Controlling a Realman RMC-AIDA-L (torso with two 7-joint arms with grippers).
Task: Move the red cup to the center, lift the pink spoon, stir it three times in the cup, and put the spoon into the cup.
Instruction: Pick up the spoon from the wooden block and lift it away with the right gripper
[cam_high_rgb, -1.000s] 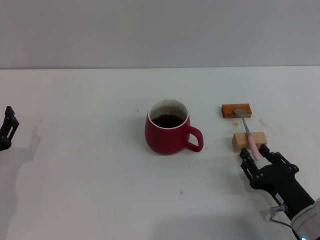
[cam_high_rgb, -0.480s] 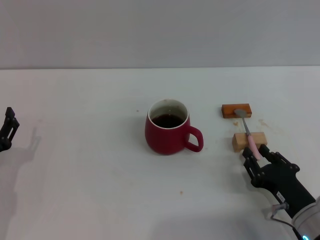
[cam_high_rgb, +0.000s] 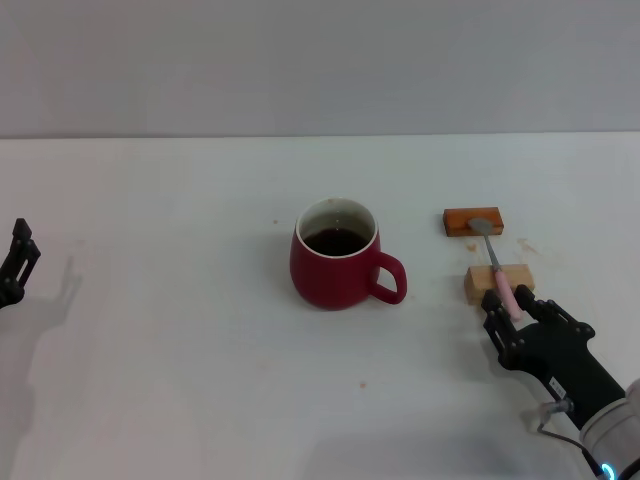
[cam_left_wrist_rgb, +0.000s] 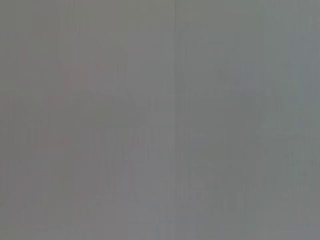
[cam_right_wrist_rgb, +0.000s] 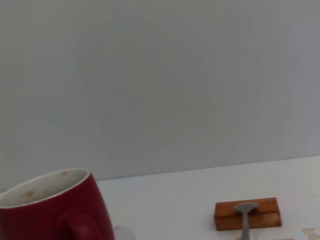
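Observation:
The red cup, with dark liquid and its handle turned to the right, stands at the table's middle. It also shows in the right wrist view. The pink spoon lies across two wooden blocks to the right of the cup, its grey bowl on the far block. The bowl shows in the right wrist view. My right gripper is open, low over the table, its fingers on either side of the near end of the pink handle. My left gripper is parked at the far left edge.
A dark orange block and a pale wooden block hold up the spoon. The dark one also shows in the right wrist view. The white table ends at a grey wall. The left wrist view shows only plain grey.
My right gripper has crept forward so its fingers now flank the end of the spoon's handle. My left gripper has barely moved. The cup and spoon have not moved.

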